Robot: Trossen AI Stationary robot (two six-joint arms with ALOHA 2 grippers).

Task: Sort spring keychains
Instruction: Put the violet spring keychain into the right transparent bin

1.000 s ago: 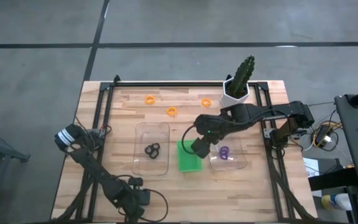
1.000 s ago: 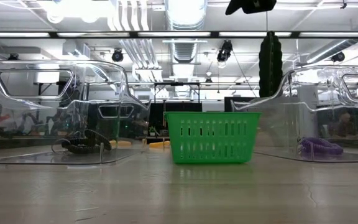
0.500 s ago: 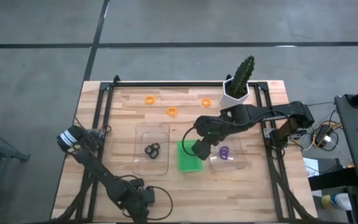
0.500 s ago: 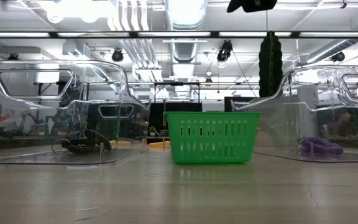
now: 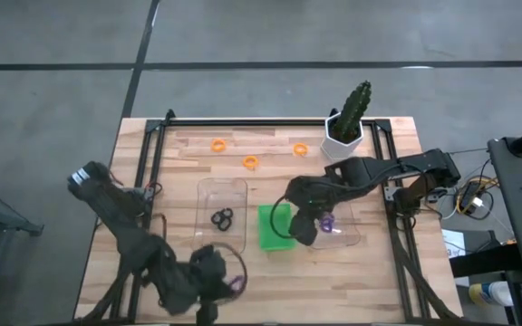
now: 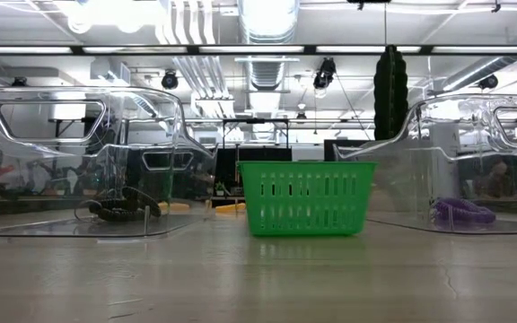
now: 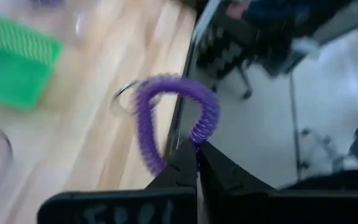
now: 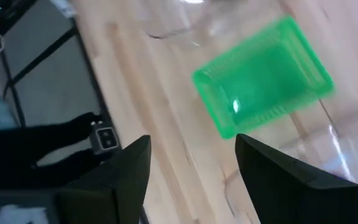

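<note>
My left gripper is near the table's near edge, left of centre, shut on a purple spring keychain, whose loop stands out beyond the fingertips. My right gripper hovers open over the gap between the green tray and the right clear tray; nothing is between its fingers. Black keychains lie in the left clear tray. A purple one lies in the right tray. Three orange ones lie on the far part of the table. My left gripper pinches the purple keychain's coil between its two fingertips, at one spot of the loop. The rest of the loop arches away past the fingers, its small metal ring at the far side. The fingers' side-on angle does not show.
A potted cactus stands at the far right of the table. Black frame rails run along the table's left and right sides. Bare wood lies along the near edge and between the trays and the orange keychains.
My left gripper has gone a little toward the table's right edge along the near edge, and its arm has swung; a purple keychain now shows at its tip. My right gripper has drifted toward the near edge, past the green tray's right side.
</note>
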